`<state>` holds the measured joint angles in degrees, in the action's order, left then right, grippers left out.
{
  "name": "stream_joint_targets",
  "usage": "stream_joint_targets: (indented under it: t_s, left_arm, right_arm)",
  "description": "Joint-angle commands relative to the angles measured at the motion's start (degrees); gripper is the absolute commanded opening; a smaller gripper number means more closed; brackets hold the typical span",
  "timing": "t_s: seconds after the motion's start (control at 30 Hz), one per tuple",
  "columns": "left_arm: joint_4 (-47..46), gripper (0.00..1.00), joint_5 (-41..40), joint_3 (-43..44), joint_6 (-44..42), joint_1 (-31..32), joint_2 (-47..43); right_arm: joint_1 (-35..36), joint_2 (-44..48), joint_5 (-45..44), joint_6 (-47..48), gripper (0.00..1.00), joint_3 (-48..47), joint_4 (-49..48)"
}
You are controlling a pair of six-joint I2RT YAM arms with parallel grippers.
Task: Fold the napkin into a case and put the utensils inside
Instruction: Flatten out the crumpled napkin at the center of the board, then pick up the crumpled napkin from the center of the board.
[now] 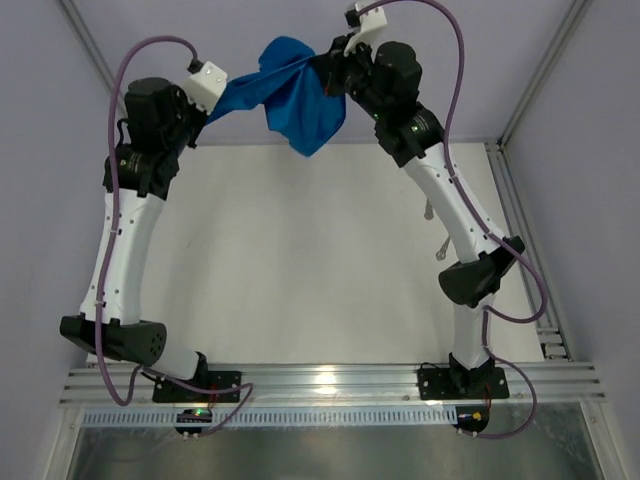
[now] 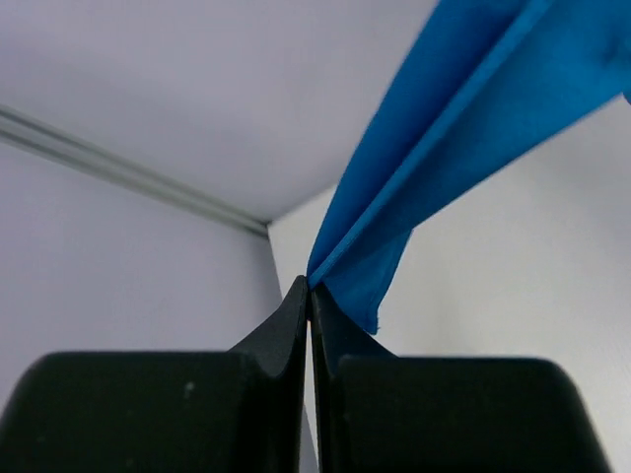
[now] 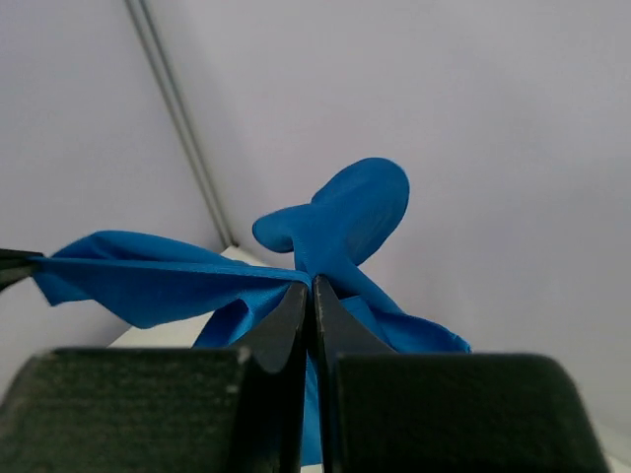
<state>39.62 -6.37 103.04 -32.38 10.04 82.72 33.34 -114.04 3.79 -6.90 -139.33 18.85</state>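
Above the far edge of the tabletop point(image 1: 300, 260), the left hand point(image 2: 309, 288) and right hand point(image 3: 312, 288) each pinch the blue napkin point(image 1: 295, 100), bunched between them.

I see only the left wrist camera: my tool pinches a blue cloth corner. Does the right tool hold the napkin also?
Observer: Yes. In the right wrist view the right tool is shut on a bunched part of the napkin.
Operator: Is the cloth lying on the table?
Observer: Mostly lifted. From above it hangs between the left tool and the right one. Its lowest corner droops toward the far edge of the table; I cannot tell whether it touches.
Operator: Is it stretched flat?
Observer: No. It sags in loose folds, wider toward the right tool.
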Motion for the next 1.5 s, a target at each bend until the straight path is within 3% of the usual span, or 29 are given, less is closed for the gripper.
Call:
stream_joint_targets:
  t_s: [0.0, 0.07, 0.17, 0.2, 0.23, 0.3, 0.33, 0.4, 0.43, 0.53, 0.57, 0.7, 0.8, 0.87, 1.1, 1.47]
  left_arm:
    - [4.33, 0.00, -5.24, 13.89, 2.76, -1.52, 6.04]
    - [2.85, 0.00, -2.09, 13.60, 1.71, -1.52, 6.75]
    - [-2.05, 0.00, 0.31, -0.95, -0.74, -0.73, 3.34]
    - [-3.83, 0.00, 0.39, -11.97, -1.80, 0.58, 0.80]
    - [-5.41, 0.00, 0.13, -17.56, -3.03, 1.29, -0.18]
    - [-10.58, 0.00, -0.66, -27.93, -5.49, 3.04, -2.46]
    - [-12.09, 0.00, -0.83, -36.86, -5.93, 4.79, -2.91]
    - [-16.38, 0.00, -1.80, -44.30, -6.38, 6.82, -3.70]
    - [-17.54, 0.00, -2.32, -49.73, -6.55, 8.92, -4.14]
    - [-20.63, 0.00, -3.74, -55.04, -7.26, 11.39, -4.06]
    - [-20.54, 0.00, -4.00, -56.62, -7.26, 12.36, -3.97]
    - [-18.44, 0.00, -3.83, -58.57, -7.26, 14.39, -4.58]
    - [-16.15, 0.00, -2.24, -59.89, -6.73, 15.36, -7.12]
    - [-14.93, 0.00, -1.72, -60.50, -6.55, 15.71, -8.97]
    - [-11.32, 0.00, -1.10, -61.73, -4.71, 16.32, -12.49]
    - [-13.16, 0.00, 0.48, -65.60, -2.34, 16.68, -14.34]
  right_arm:
    - [-3.99, 3.46, -6.43, 9.50, 0.04, 2.72, -17.40]
    - [-4.16, 7.15, -5.90, 13.29, 0.04, 10.98, -21.20]
    - [-4.08, 14.44, -3.37, 16.47, 0.04, 29.94, -26.64]
    - [-4.08, 16.46, -1.96, 16.48, 0.04, 35.91, -28.41]
    - [-3.73, 20.31, -2.38, 15.87, 0.08, 48.06, -30.43]
    - [-2.68, 23.85, -3.79, 14.81, 0.14, 59.99, -35.71]
    - [-2.06, 25.43, -8.32, 12.72, 0.18, 71.36, -37.55]
    - [0.22, 29.56, -10.81, 9.46, 0.19, 86.23, -42.22]
    - [1.19, 30.71, -13.35, 7.88, 0.21, 90.59, -43.36]
    - [4.71, 35.80, -16.36, -0.55, 0.29, 102.74, -43.82]
    - [4.89, 37.21, -15.93, -5.80, 0.35, 104.50, -41.55]
    - [4.72, 49.85, -21.79, -14.27, 0.42, 109.79, -30.47]
    - [1.57, 55.40, -24.10, -18.84, 0.52, 107.62, -20.72]
    - [-0.46, 55.24, -22.52, -19.21, 0.53, 104.63, -14.85]
    - [-5.30, 38.38, -18.83, -16.31, 0.62, 85.99, -0.23]
    - [-5.75, 21.42, -19.79, -14.90, 0.62, 88.27, -1.97]
